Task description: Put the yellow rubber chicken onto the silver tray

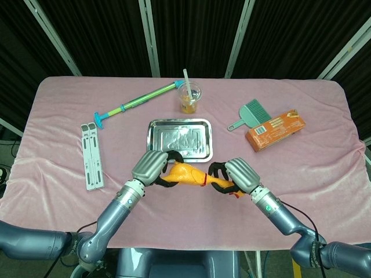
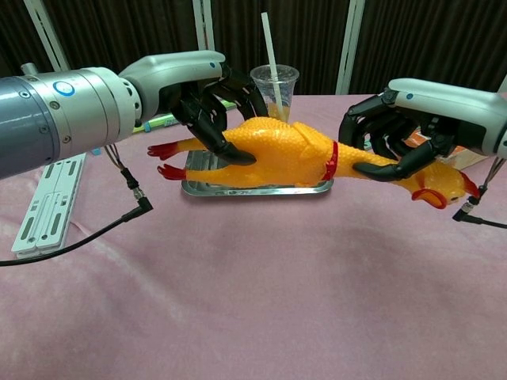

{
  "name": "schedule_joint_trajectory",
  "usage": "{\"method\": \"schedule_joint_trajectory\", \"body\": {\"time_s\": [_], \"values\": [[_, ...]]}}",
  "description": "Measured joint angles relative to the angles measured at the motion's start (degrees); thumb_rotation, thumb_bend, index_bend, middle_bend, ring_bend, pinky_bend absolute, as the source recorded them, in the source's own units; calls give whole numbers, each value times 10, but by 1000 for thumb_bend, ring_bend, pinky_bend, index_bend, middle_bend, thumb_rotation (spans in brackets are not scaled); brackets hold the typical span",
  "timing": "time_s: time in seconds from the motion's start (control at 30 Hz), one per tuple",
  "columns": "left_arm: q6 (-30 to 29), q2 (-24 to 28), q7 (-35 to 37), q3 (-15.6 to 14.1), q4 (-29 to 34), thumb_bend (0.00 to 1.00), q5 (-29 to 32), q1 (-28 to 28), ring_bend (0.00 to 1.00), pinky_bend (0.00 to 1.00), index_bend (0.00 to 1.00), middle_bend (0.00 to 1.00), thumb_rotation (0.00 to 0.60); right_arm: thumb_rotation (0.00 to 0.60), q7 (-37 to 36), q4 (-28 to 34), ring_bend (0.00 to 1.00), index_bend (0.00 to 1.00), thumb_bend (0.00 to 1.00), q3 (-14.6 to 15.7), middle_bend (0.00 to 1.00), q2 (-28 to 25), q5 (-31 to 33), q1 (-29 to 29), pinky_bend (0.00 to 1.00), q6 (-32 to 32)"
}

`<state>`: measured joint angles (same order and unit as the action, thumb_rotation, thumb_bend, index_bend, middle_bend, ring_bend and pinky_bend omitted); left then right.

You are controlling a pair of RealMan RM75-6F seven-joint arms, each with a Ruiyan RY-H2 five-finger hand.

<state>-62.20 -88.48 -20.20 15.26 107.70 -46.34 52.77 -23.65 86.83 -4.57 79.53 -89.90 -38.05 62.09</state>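
Yellow rubber chicken point(image 2: 277, 154), probably soft and light, is held off the pink table just before the silver tray's point(image 1: 152, 150) near edge: left hand point(image 2: 202, 91) wraps its body, right hand point(image 2: 412, 119) its neck, both sensible holds against sagging.

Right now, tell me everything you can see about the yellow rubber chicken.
The yellow rubber chicken has a bumpy, glossy yellow-orange body, red feet, a red band at the neck and a red-trimmed beak. It hangs roughly level above the pink cloth, just on the near side of the silver tray, not yet on it. The left hand grips its body near the legs; the right hand grips its neck.
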Motion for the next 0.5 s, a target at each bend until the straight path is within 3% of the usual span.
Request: {"method": "schedule_joint_trajectory", "body": {"time_s": [0.13, 0.5], "values": [[6, 5, 0, 0, 4, 7, 4, 0, 355, 473, 193, 390, 600, 600, -1, -1, 712, 916, 614, -1, 704, 0, 1, 0, 875, 1], [5, 5, -7, 1, 8, 35, 6, 3, 352, 472, 243, 388, 600, 600, -2, 1, 712, 916, 614, 0, 703, -1, -2, 0, 875, 4]]}}
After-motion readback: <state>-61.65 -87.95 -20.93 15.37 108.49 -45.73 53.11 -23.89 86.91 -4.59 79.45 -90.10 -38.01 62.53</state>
